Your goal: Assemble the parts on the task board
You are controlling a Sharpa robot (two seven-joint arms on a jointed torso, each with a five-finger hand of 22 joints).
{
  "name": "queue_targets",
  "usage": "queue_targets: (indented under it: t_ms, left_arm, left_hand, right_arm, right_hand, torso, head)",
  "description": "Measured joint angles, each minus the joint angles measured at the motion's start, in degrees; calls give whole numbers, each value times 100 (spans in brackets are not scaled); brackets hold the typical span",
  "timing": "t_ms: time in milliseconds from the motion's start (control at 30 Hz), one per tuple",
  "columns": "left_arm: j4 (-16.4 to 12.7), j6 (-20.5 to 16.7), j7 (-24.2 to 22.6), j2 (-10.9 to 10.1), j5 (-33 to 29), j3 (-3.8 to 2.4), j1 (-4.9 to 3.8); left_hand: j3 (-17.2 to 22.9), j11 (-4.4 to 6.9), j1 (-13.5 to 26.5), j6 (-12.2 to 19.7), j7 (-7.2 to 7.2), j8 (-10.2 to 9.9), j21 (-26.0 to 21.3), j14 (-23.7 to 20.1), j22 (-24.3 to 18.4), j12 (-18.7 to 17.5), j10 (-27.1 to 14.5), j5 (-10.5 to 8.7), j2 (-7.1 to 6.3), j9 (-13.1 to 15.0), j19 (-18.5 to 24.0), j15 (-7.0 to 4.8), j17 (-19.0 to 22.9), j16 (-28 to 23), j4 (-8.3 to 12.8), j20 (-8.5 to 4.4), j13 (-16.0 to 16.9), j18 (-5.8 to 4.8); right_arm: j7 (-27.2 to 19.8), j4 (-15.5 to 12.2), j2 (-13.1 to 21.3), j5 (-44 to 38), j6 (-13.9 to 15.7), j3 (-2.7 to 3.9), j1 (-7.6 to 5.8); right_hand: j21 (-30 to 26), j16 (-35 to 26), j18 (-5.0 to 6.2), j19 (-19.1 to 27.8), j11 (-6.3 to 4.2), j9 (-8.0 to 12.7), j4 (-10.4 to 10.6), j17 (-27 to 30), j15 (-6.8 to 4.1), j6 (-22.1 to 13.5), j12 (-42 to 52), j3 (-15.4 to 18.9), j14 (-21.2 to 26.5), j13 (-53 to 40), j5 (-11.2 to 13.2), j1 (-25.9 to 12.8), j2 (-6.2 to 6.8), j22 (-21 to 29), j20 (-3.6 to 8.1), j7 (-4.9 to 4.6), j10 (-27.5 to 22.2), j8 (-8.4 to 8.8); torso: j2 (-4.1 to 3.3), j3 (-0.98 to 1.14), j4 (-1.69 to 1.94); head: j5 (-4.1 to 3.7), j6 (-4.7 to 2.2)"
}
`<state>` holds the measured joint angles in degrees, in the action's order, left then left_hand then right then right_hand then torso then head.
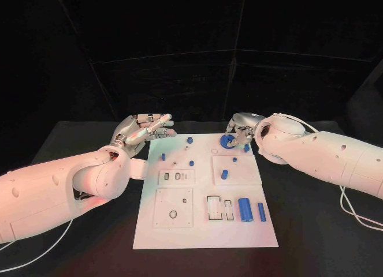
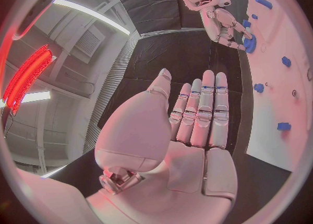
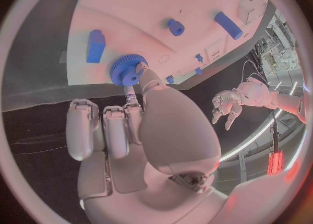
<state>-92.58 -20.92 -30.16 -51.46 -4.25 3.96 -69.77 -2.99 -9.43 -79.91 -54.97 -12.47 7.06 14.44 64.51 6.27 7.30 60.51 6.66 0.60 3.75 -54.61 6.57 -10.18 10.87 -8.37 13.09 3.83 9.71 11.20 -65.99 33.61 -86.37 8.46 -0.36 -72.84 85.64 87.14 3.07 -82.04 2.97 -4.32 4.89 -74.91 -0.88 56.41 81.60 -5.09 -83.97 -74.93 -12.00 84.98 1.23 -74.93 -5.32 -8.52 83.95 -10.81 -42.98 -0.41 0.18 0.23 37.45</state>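
Note:
The white task board (image 1: pixel 208 234) lies in the middle of the black table. At its far right corner my right hand (image 1: pixel 241 130) pinches a blue gear (image 1: pixel 229 142) between thumb and a finger. The right wrist view shows the gear (image 3: pixel 128 69) down at the board's surface near its edge, with the other fingers (image 3: pixel 104 130) curled beside it. My left hand (image 1: pixel 145 130) hovers off the board's far left corner, holding nothing. In the left wrist view its palm (image 2: pixel 195 119) is flat and the fingers are straight. That view also shows the right hand (image 2: pixel 225 25) on the gear (image 2: pixel 250 44).
Two blue cylinders (image 1: pixel 244 209) (image 1: pixel 261 212) lie at the board's near right. Small blue pegs (image 1: pixel 189 139) (image 1: pixel 225 173) (image 1: pixel 163 156) stand further back. A blue block (image 3: pixel 96 46) stands close to the gear. Bare black table (image 1: pixel 324 231) flanks the board on both sides.

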Motion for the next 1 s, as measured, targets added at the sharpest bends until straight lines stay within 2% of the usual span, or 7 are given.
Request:
queue_targets:
  t_ms: [233, 400, 633, 833, 1000]
  left_arm:
    - [-5, 3, 6, -6, 0, 0, 0]
    - [-13, 4, 9, -19, 0, 0, 0]
    - [-32, 6, 12, -30, 1, 0, 0]
    - [-42, 7, 16, -37, 1, 0, 0]
    - [-44, 7, 17, -33, 1, 0, 0]
  left_hand:
    - [0, 0, 0, 0, 0, -17, 0, 0, 0, -21, 0, 0, 0, 0, 0, 0, -5, 0, 0, 0, 0, 0]
    - [0, 0, 0, 0, 0, -16, 0, 0, 0, -21, 0, 0, 0, 0, 0, 0, -5, 0, 0, 0, 0, 0]
    - [0, 0, 0, 0, 0, -16, 0, 0, -4, -21, 0, 0, 0, 0, 0, 0, -5, 0, 0, 0, 0, 0]
    - [0, 0, 0, 0, 0, -16, 0, 0, -4, -21, 0, 0, 0, 0, 0, 0, -4, 0, 0, 0, 0, 0]
    - [0, 0, 0, 0, 0, -16, 0, 0, -4, -21, 0, 0, 0, 0, 0, 0, -4, 0, 0, 0, 0, 0]
  right_arm:
    - [-31, -290, 53, -20, 293, -1, 3]
    - [-18, -659, 127, -40, 489, 2, 1]
    - [89, -1117, 63, -128, 683, 4, 0]
    - [208, -1125, -273, -242, 766, 5, 0]
    - [268, -912, -608, -337, 791, 4, 0]
  right_hand:
    - [46, 18, 0, -74, 0, 17, -3, 0, -8, 0, 45, -62, -8, -3, -1, -62, -61, 0, 28, 0, 0, 1]
    - [61, 21, 1, -112, 0, 17, -13, 0, -7, 1, 45, -76, -8, -3, 0, -103, -86, 0, 32, 0, 0, 32]
    - [67, 21, 2, -115, 0, 22, -3, 1, -7, 2, 44, -123, -8, -2, 1, -180, -37, 1, 29, -1, 0, 53]
    - [86, 20, 2, -133, 0, 33, 12, -4, -7, 3, 44, -141, -7, -2, 2, -180, -38, 1, 13, -2, 0, 84]
    - [86, 20, 2, -152, -1, 39, -10, -4, -7, 10, 44, -163, -7, -2, 3, -180, -37, 1, 32, -9, -1, 106]
  torso:
    - [2, 1, 1]
    - [7, -4, 2]
    - [7, -5, 2]
    - [1, -5, 8]
    - [-3, -4, 13]
  head:
    - [17, -3]
    - [32, -13]
    - [53, -18]
    - [90, -6]
    - [108, -1]
